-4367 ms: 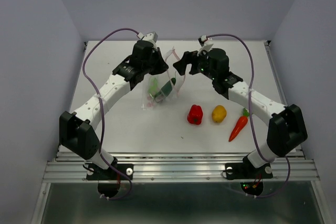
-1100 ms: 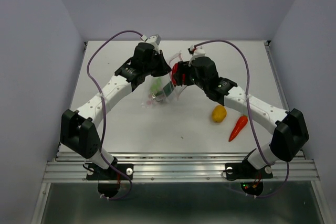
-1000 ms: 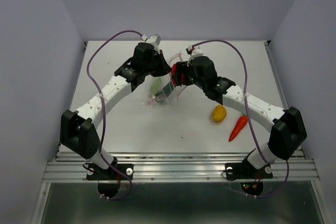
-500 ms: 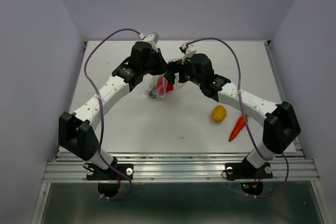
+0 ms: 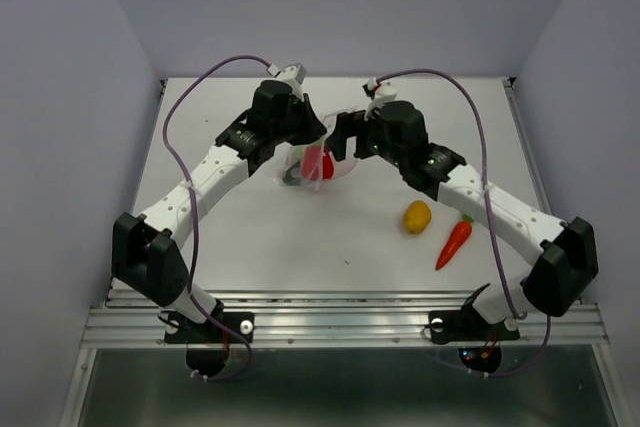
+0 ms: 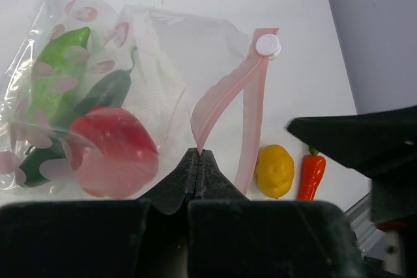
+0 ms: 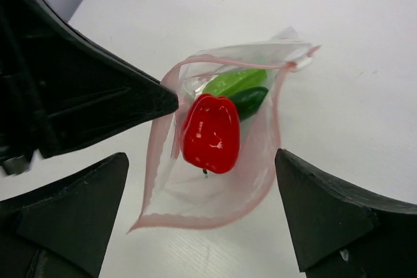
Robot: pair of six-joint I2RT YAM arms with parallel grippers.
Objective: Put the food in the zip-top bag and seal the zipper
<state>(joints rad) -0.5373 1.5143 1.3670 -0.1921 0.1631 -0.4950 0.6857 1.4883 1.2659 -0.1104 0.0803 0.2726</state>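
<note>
Red bell pepper [image 7: 210,133] gone from white table [image 5: 250,237] into zip-top bag [image 7: 260,154]; left jaws pinch zipper [image 6: 223,97], right jaws spread

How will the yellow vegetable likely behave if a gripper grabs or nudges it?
The yellow vegetable looks rounded, so a nudge would probably roll it, perhaps toward the carrot beside it. Its glossy skin suggests hard, slippery plastic that might squirt out of a pinch.

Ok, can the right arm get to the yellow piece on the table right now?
Probably yes. The right hand is open and empty, and the yellow piece lies in the open beside the carrot, near that arm, with nothing over it.
</note>
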